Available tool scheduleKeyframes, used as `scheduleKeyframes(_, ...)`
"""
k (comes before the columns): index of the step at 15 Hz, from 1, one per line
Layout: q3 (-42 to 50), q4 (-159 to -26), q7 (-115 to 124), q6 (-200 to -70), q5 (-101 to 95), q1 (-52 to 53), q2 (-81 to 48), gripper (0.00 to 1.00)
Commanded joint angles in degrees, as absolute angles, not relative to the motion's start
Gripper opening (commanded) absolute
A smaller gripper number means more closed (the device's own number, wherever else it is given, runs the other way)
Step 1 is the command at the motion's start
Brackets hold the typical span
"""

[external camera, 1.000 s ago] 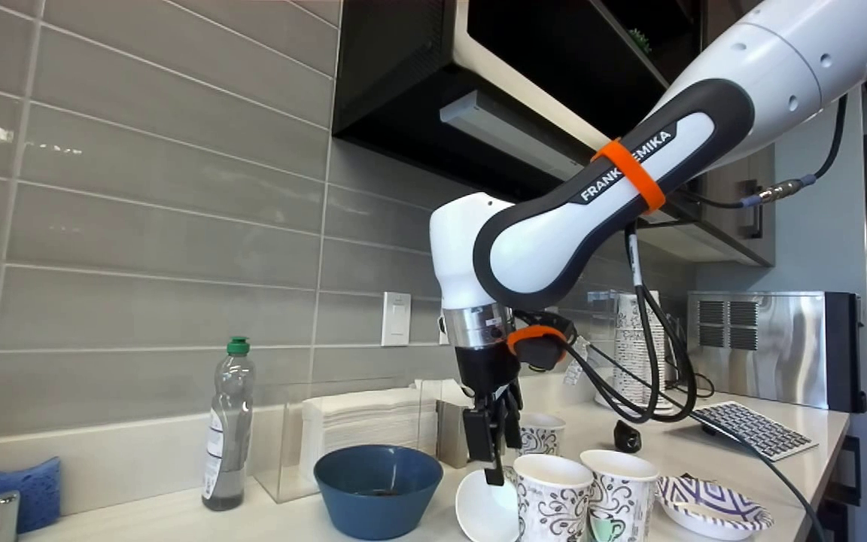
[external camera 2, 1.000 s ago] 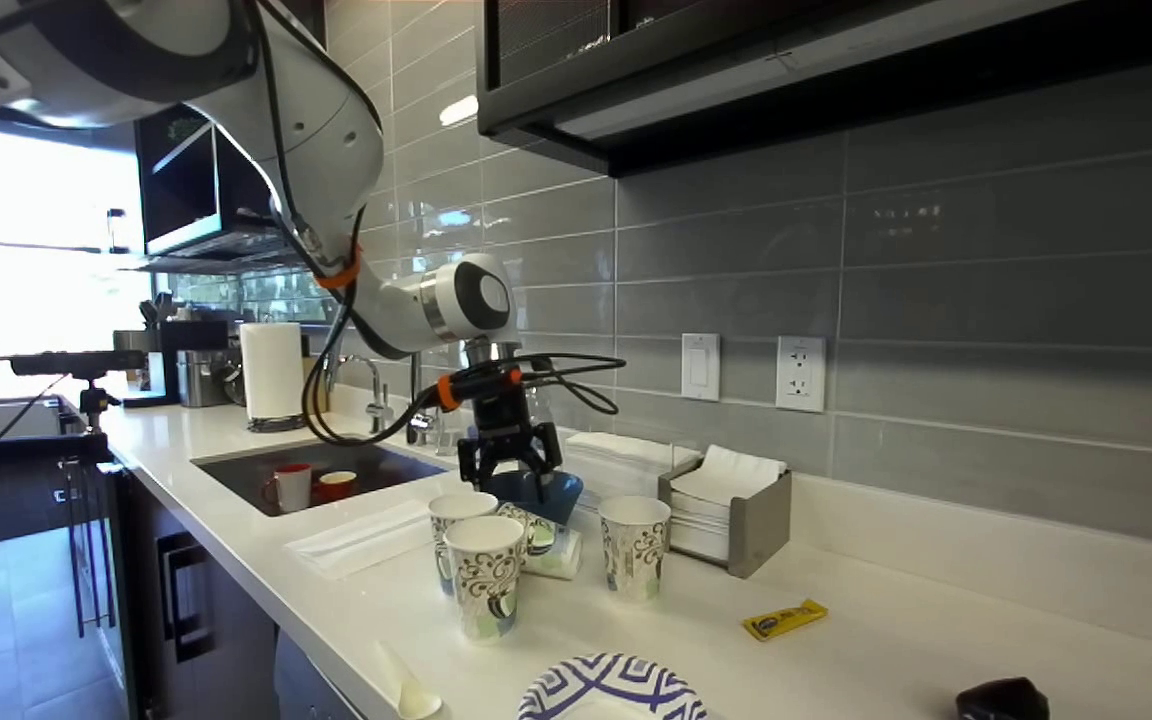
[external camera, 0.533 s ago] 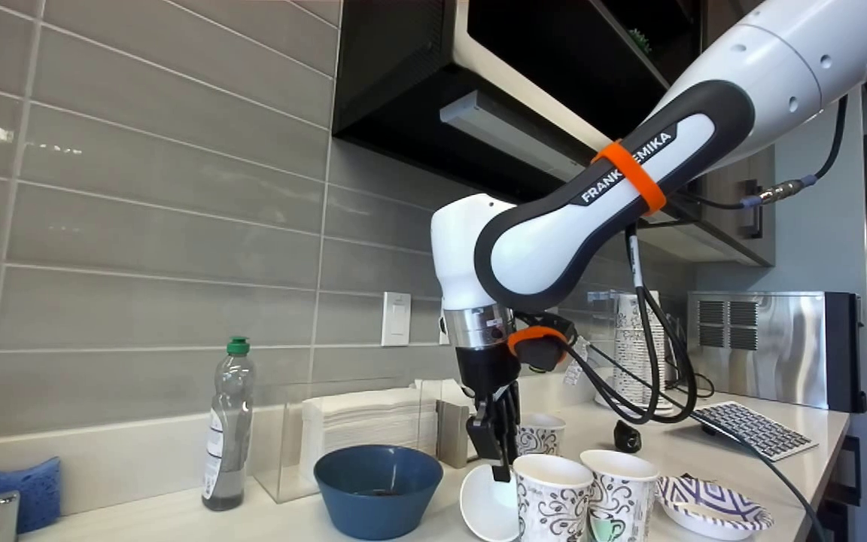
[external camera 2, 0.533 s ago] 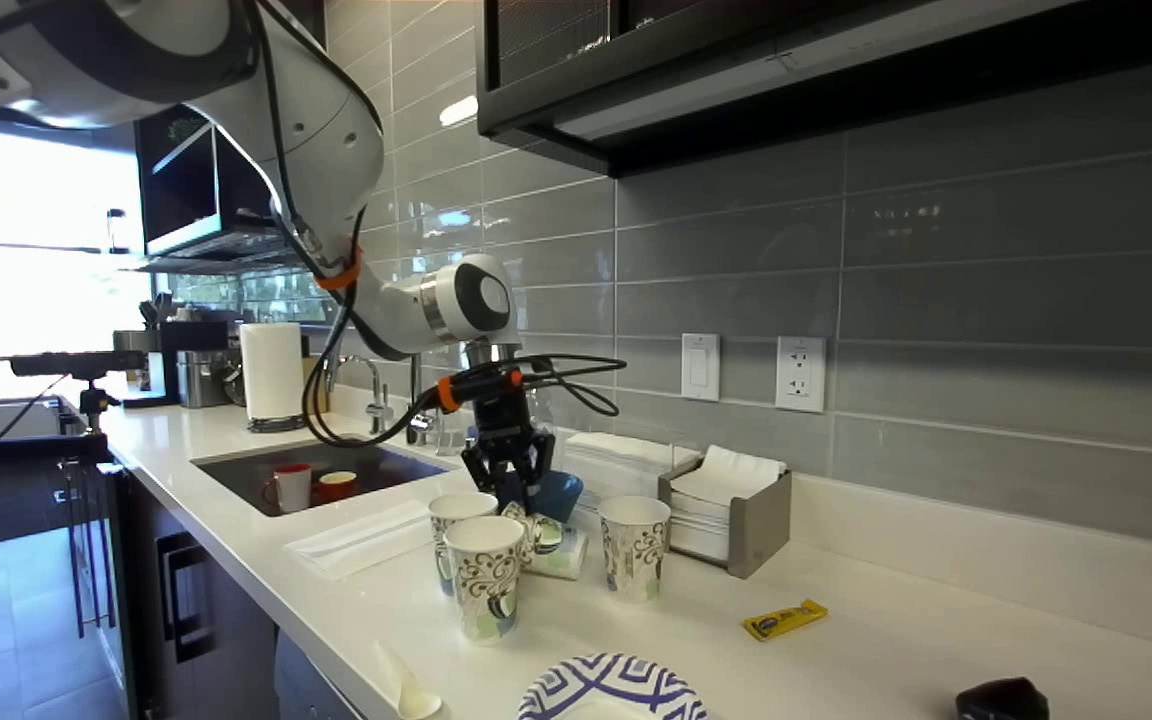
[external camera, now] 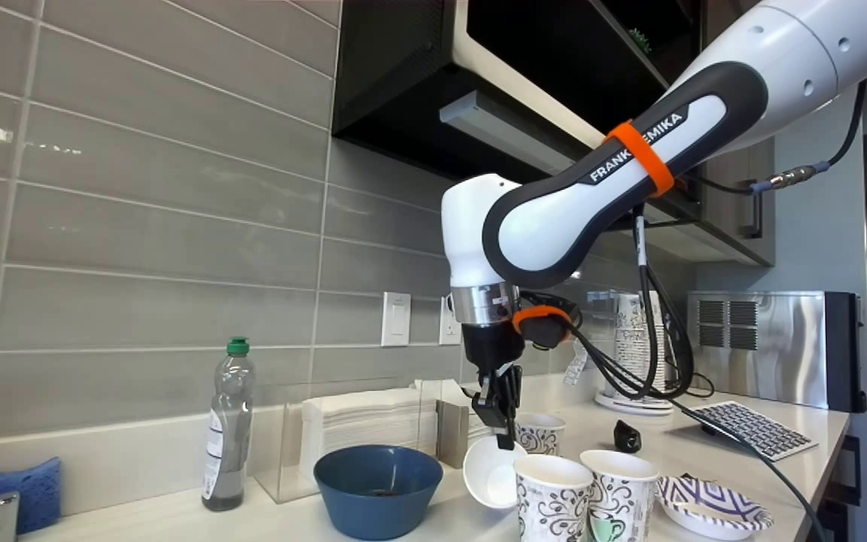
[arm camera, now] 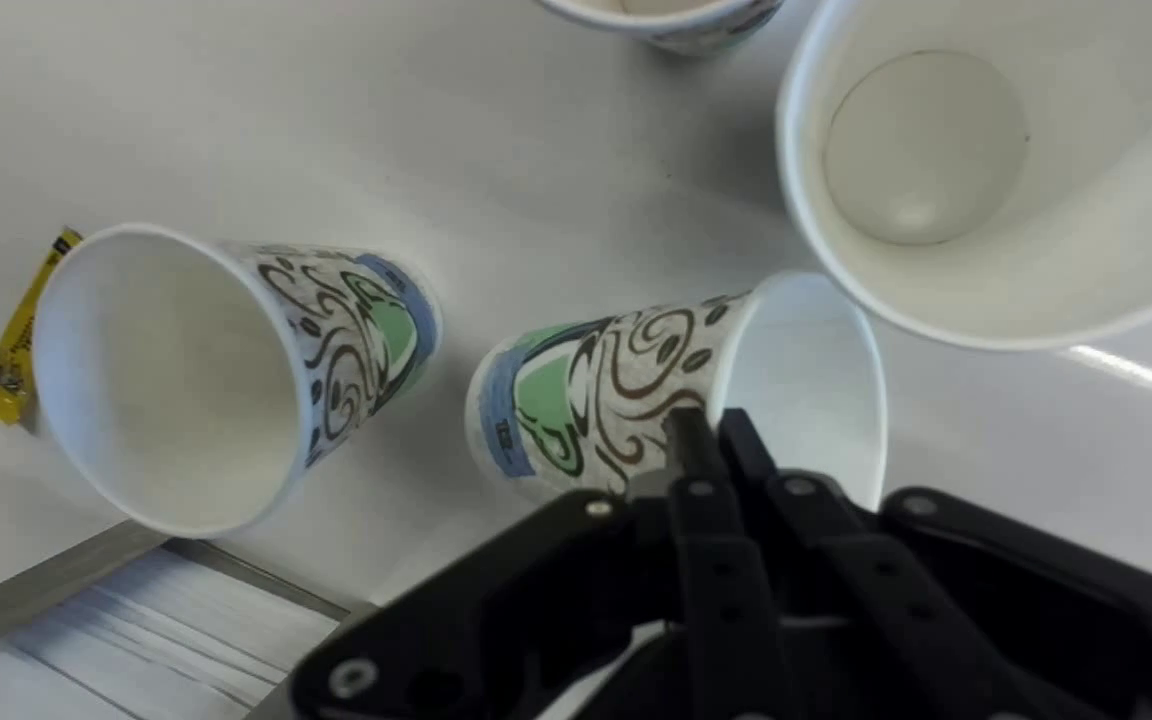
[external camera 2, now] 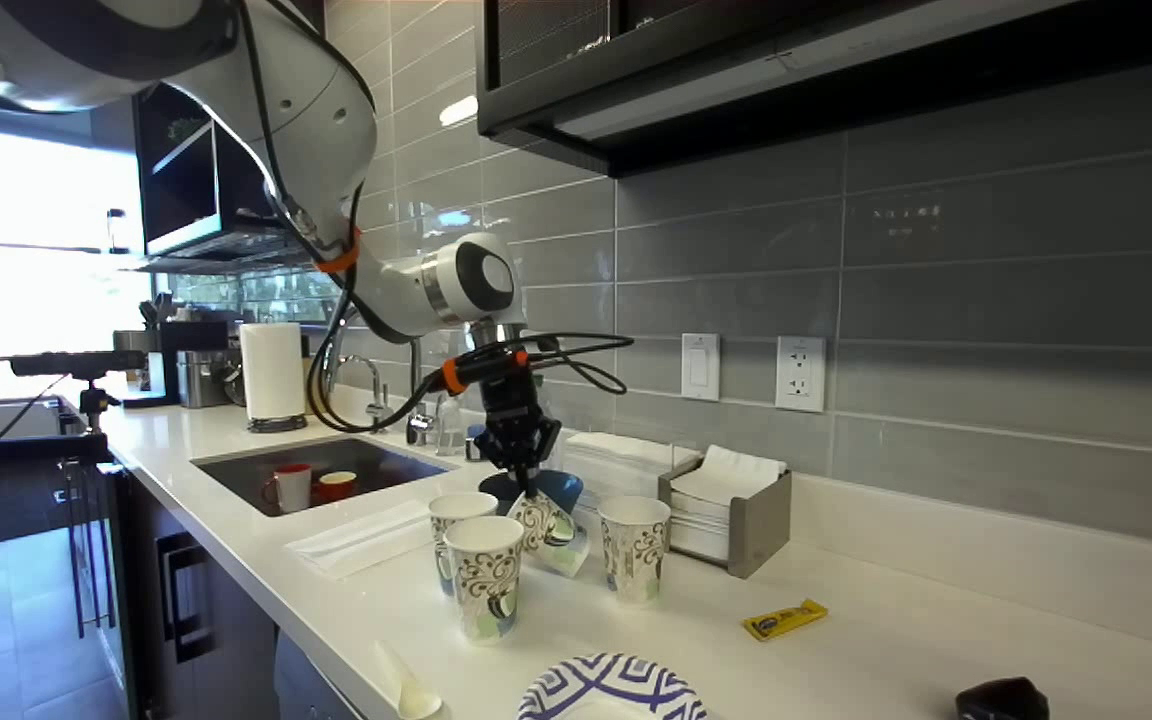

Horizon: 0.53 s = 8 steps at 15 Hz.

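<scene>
My gripper [arm camera: 716,425] is shut on the rim of a tilted white paper cup [arm camera: 626,400] with a swirl and green print. One finger is inside the mouth and one against the outer wall. In both exterior views the tilted cup [external camera: 491,482] [external camera 2: 554,540] hangs from the gripper [external camera: 506,440] [external camera 2: 524,488], mouth up towards the blue bowl's side. Whether its base touches the counter I cannot tell. Two upright cups [external camera: 554,500] [external camera 2: 484,590] stand close together beside it. Another upright cup [external camera 2: 634,550] [arm camera: 171,380] stands by the napkin holder.
A blue bowl [external camera: 377,500] sits close to the held cup, with a soap bottle [external camera: 228,429] past it. A metal napkin holder [external camera 2: 761,525], a patterned paper plate [external camera 2: 611,690] and a yellow packet [external camera 2: 784,620] are around. Dark cabinets [external camera 2: 546,140] hang overhead.
The gripper has closed on the rim of the cup that lay on its side. It has since risen slightly, and the cup has tilted up with it.
</scene>
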State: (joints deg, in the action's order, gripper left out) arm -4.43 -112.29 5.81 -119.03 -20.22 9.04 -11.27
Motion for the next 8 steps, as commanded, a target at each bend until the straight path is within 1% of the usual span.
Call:
scheduleKeyframes(1, -4.1, -113.8, 5.4, -120.2, -18.0, 7.4, -8.3, 0.0)
scheduleKeyframes(8, -3.2, -113.5, 5.1, -122.3, -6.2, 3.8, -7.3, 0.01)
